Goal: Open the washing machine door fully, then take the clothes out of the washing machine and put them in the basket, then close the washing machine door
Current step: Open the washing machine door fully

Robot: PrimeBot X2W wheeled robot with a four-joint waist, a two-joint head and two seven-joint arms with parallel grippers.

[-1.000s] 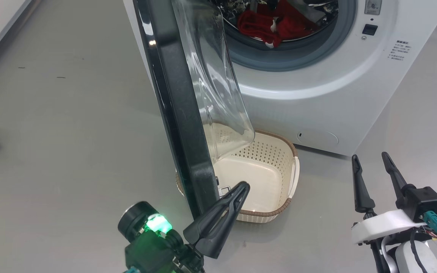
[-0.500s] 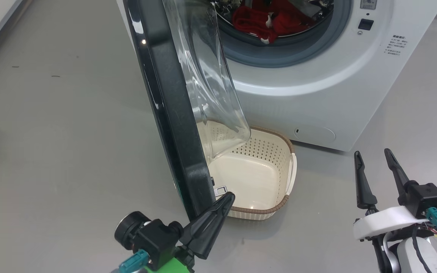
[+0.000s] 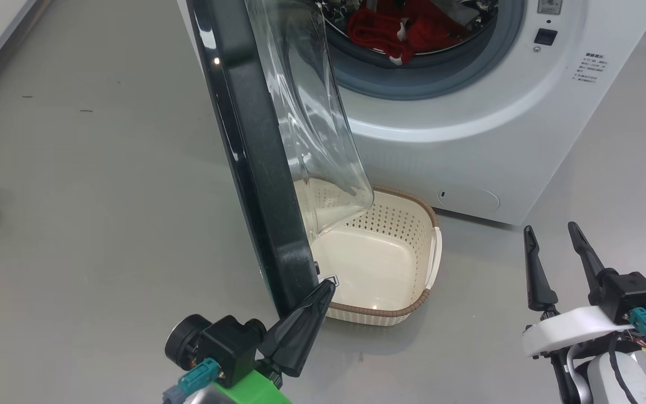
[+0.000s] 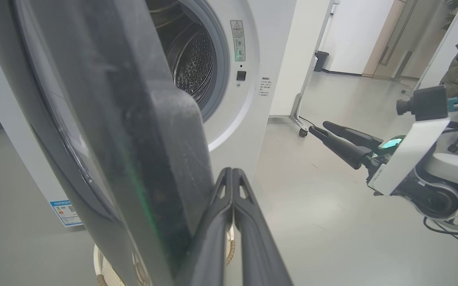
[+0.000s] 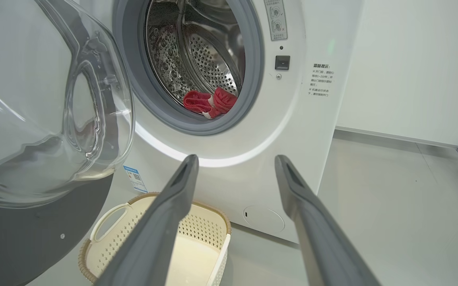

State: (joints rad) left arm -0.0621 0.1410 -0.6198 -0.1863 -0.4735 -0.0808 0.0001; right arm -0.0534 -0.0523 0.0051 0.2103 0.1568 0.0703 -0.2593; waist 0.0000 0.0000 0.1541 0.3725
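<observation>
Lower centre of the head view: left pincer (image 3: 327,286) is keeping its two fingers (image 3: 300,331) pressed together, gripping nothing, its tip lying just beside the lower edge of the washing machine door (image 3: 255,168), by the small metal latch (image 3: 330,278); contact not resolvable. Lower right: right pincer (image 3: 550,228) is hovering over the grey floor (image 3: 104,196) with fingers spread wide, empty, well apart from the door. Centre: the door is standing partly swung out, edge-on, its glass bowl (image 3: 312,129) overhanging the basket (image 3: 410,306), which is sitting empty on the floor just in front of the washing machine (image 3: 469,151). Top: the clothes (image 3: 382,31) are lying red inside the drum (image 5: 209,59), behind the grey gasket (image 3: 424,84).
</observation>
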